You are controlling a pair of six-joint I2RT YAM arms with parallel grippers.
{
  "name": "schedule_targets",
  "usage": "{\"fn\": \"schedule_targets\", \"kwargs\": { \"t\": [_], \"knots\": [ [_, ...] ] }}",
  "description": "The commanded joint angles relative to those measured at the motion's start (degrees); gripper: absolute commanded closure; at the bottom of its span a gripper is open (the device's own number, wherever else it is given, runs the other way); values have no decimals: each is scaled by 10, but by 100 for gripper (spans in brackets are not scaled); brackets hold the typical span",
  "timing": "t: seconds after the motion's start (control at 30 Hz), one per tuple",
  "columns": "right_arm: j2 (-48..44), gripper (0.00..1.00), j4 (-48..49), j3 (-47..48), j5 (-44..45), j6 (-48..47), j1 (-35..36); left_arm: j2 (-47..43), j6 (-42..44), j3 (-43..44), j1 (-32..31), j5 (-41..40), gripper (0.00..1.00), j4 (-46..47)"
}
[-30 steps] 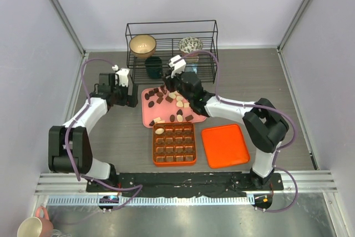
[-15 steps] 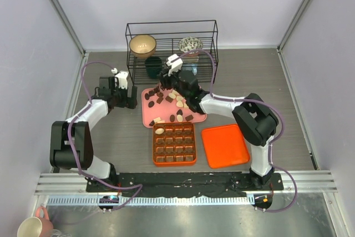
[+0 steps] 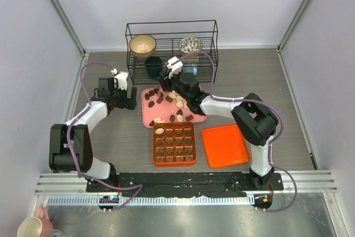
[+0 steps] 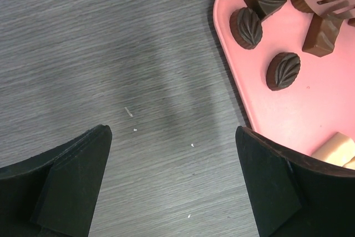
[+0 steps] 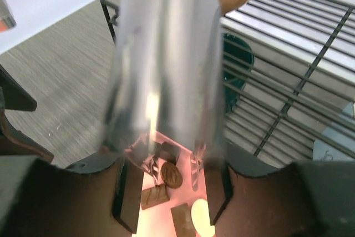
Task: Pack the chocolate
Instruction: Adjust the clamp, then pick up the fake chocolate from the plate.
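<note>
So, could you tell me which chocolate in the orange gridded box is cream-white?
The chocolate in the far-left corner cell of the orange gridded box; the other cells in it are empty.

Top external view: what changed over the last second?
The right arm swung left, elbow pulled in; the right gripper moved left along the pink tray's far edge, a metal tool between its fingers. The left gripper edged slightly left, open. The chocolate, orange box and orange lid stayed put.

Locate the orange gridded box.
Top external view: the orange gridded box sits mid-table, directly on the near side of the pink tray, with the flat orange tray close on its right.
</note>
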Motion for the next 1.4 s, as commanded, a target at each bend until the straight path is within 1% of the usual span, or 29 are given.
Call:
{"fn": "schedule_targets", "kwargs": {
  "t": [0.0,0.27,0.37,0.47,0.6,0.73,0.87,0.97,1.07,1.2,1.37],
  "knots": [
    [-12,53,51,-15,-6,-5,2,-23,7,-6,4,-5,0,19],
    [-3,52,61,-26,-4,-1,2,-33,11,-6,4,-5,0,9],
    [-2,54,65,-36,-6,-1,2,-37,12,-7,4,-5,0,5],
    [-4,59,74,-46,-9,-1,2,-43,13,-9,4,-2,0,3],
    [-3,67,76,-55,-14,14,2,-47,15,-9,4,0,0,-8],
    [-15,72,76,-64,-19,21,2,-65,19,-13,4,-1,0,-19],
    [-68,77,69,-75,-19,21,2,-81,27,-21,4,-6,0,-25],
    [-107,79,48,-88,-19,19,5,-82,36,-20,4,-4,0,-36],
    [-166,81,20,-104,-20,14,15,-80,39,-20,4,-3,0,-44],
    [-260,82,-52,-134,-21,8,44,-82,39,-24,4,2,0,-44],
    [-344,82,-117,-183,-13,13,74,-73,41,-18,4,-2,0,-43]
  ]
}}
